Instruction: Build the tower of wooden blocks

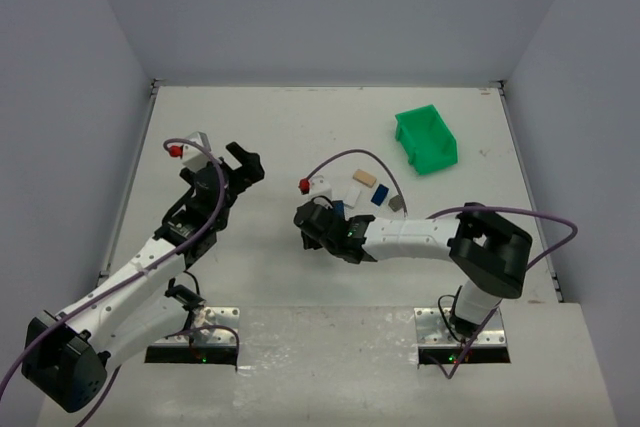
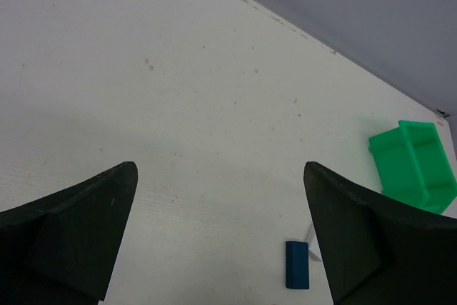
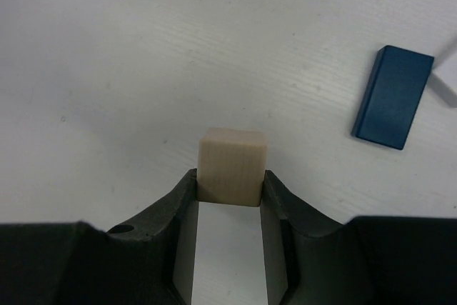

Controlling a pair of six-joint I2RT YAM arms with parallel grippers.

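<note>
My right gripper (image 1: 308, 232) (image 3: 230, 176) is shut on a tan wooden cube (image 3: 232, 166) and holds it low over the table, left of the loose blocks. A dark blue piece (image 3: 393, 96) lies flat to its right; it also shows in the left wrist view (image 2: 297, 264). In the top view a pale plank (image 1: 352, 194), a tan block (image 1: 365, 178), a small blue block (image 1: 379, 197) and a dark grey cube (image 1: 397, 204) lie apart on the table, none stacked. My left gripper (image 1: 240, 162) (image 2: 221, 248) is open and empty, well left of them.
A green plastic bin (image 1: 427, 140) stands at the back right, also in the left wrist view (image 2: 414, 166). The right arm's purple cable (image 1: 350, 157) arcs over the blocks. Grey walls close the table's back and sides.
</note>
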